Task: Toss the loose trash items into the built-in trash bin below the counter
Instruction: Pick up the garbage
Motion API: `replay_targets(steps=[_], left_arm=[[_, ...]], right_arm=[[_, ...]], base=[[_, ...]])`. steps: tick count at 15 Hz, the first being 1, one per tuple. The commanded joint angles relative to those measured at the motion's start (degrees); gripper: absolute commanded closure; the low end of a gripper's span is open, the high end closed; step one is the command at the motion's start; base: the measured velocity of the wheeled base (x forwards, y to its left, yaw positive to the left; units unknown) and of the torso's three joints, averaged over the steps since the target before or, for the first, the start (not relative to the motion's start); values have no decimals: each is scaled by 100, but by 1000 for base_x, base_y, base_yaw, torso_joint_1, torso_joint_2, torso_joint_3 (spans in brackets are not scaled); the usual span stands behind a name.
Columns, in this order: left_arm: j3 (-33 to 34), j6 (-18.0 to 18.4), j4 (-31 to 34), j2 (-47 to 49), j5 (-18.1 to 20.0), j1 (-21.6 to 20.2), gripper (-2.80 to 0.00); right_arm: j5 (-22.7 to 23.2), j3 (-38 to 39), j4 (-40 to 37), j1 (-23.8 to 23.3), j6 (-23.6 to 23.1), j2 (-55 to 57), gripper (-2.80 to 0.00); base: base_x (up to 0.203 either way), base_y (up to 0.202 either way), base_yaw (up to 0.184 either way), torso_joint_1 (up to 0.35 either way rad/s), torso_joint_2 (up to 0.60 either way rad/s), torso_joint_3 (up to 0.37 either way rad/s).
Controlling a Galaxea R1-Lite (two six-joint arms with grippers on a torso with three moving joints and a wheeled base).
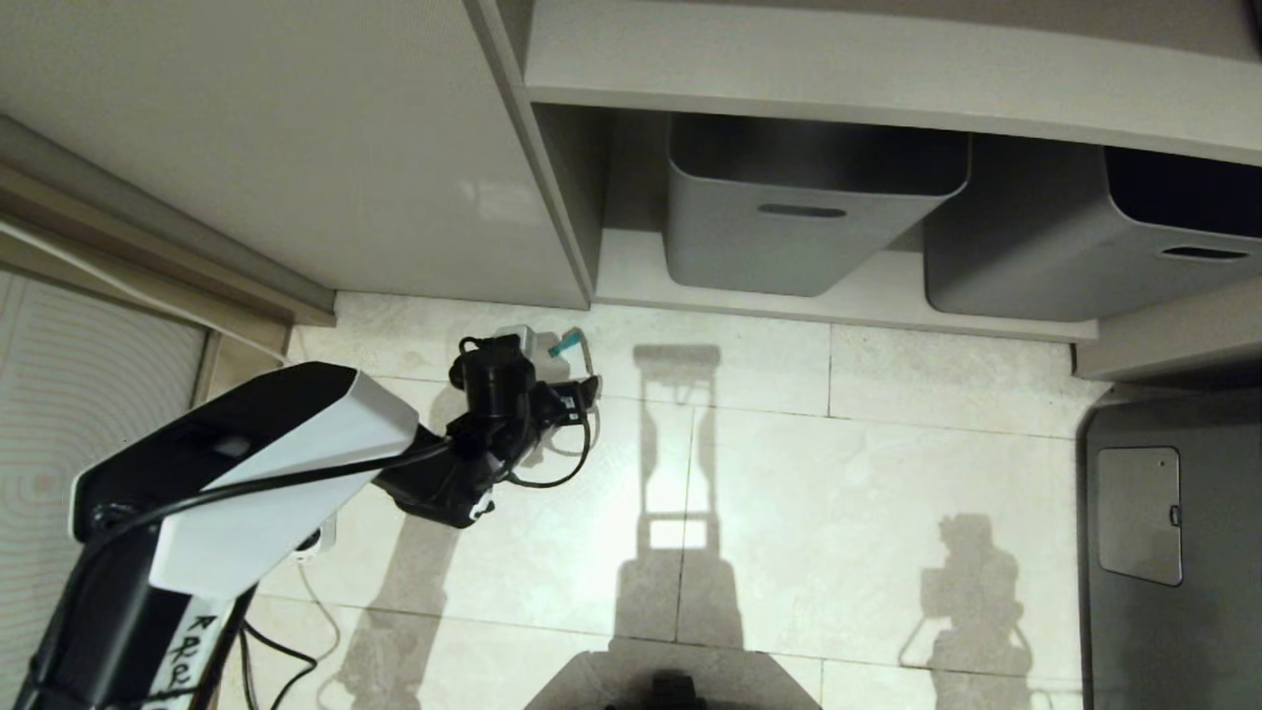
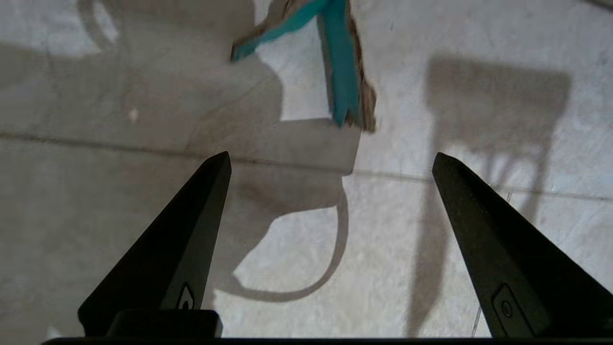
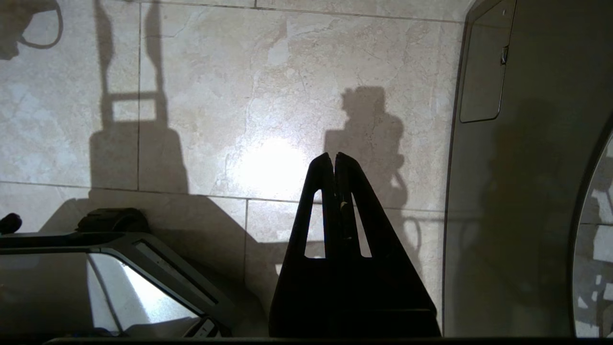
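On the floor tiles (image 1: 789, 463), near the centre of the head view, a trash scrap (image 2: 342, 72) lies beyond the left gripper (image 2: 330, 163), jaws wide, empty. Right gripper (image 3: 334, 160): closed, empty. Arm lettering illegible.

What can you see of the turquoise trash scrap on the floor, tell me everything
The trash scrap is a crumpled piece of tan cardboard with bright turquoise paper, one strip sticking out sideways. It lies on the pale tiled floor near the cabinet's base, ahead of the open left gripper, whose fingers are not touching it.
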State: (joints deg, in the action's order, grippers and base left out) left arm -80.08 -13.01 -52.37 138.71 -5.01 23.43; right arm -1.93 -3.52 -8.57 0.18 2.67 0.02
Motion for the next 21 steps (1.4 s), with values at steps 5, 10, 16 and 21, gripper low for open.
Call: replay_targets(steps=[5,10,16,21], left_arm=[[-698,-26,16,478,-18,93,-280],[-1064,-40,39,759,-169,91,-280],[-1660,-44,174,1043,-342,83,-280],[-1906,-44,175,1202,-352,74,-280]], right_arm=[[-1,1,-4,1,5,6,0],[-1,1,-4,-1,-3,6,0],[-1,1,-4,6,-3,6,0],[-1,1,-4,-1,-3,6,0]], base=[[0,0,0,0,0,0],[0,0,0,0,0,0],[0,0,0,0,0,0],[0,0,0,0,0,0]])
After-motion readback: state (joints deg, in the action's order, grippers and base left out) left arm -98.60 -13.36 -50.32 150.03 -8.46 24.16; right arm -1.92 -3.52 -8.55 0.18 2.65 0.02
